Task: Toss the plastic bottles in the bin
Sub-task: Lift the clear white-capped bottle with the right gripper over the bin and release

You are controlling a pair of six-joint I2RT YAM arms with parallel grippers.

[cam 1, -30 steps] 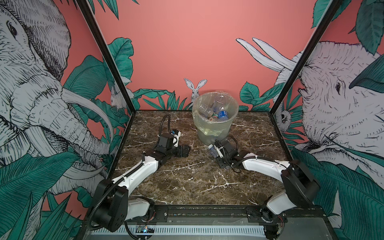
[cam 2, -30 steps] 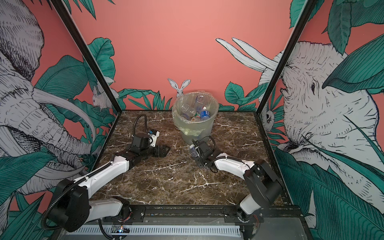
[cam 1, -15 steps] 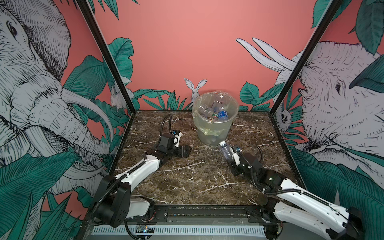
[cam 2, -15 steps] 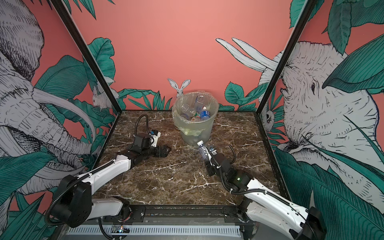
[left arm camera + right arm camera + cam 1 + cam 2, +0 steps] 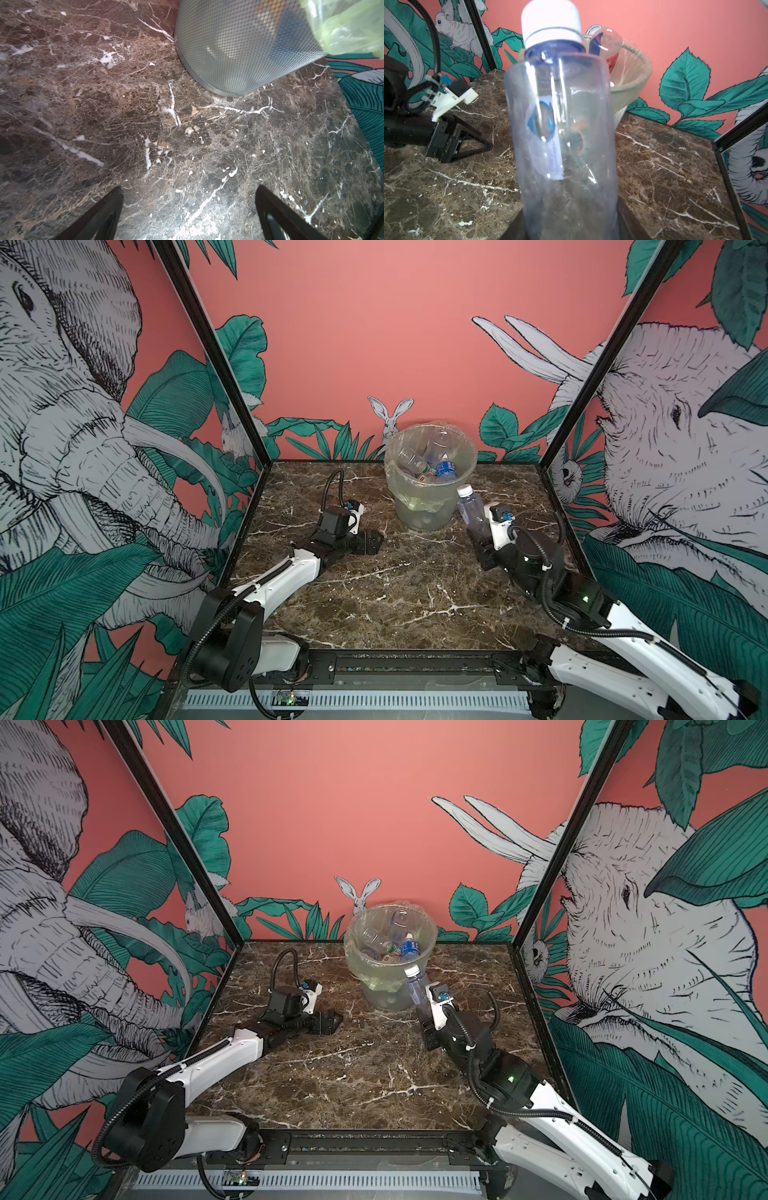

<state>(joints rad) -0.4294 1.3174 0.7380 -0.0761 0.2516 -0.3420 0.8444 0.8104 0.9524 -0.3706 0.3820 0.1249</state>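
Right tool (image 5: 478, 536) around bottle (image 5: 471, 506); bottles (image 5: 445, 470) inside bin (image 5: 417, 515)

The bottle (image 5: 562, 124) is hiding most of the bin (image 5: 631, 89); the frame edge is cutting off the bottle's base.

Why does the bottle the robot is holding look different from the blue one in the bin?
The held bottle is outside the bin, beside it and pinched in the right gripper. The blue bottle sits inside the bin. The held bottle is almost all clear with only a small label, while the blue bottle wears a wide blue wrap. Both are small plastic bottles with white caps.
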